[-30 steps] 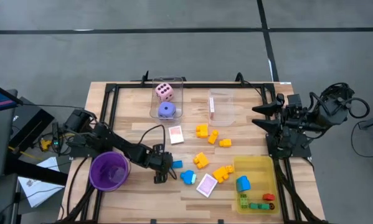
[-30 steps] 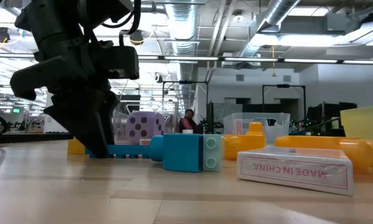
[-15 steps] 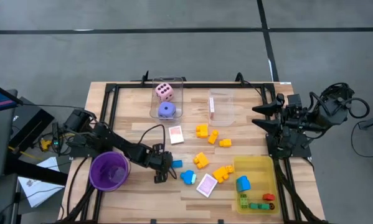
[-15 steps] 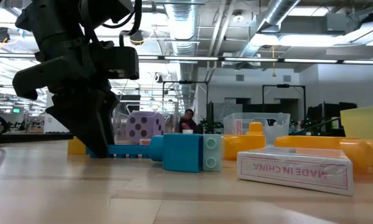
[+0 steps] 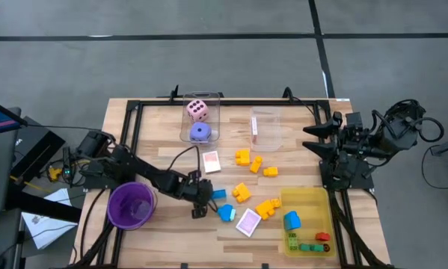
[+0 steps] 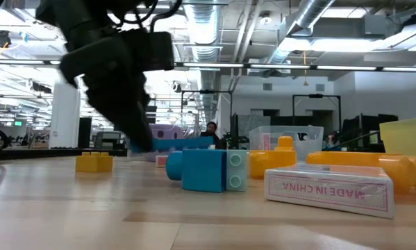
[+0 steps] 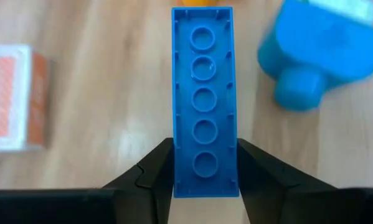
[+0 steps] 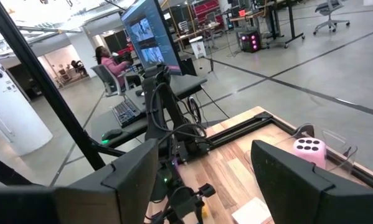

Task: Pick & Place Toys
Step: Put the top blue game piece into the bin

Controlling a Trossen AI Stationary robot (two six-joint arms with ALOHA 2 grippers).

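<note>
Left of the table's centre, the left gripper (image 5: 206,199) clamps one long blue brick (image 7: 204,99), lifted clear of the wood; a second blue block (image 7: 320,55), partly cut off, lies just right. The right gripper (image 5: 313,139) waits at the far right, fingers parted and empty.

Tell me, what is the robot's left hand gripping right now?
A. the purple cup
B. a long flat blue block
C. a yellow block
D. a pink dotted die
B: in the left wrist view, the left hand has its two dark fingers pressed against both sides of a long flat blue block, and the low view shows that block raised above the table.
</note>
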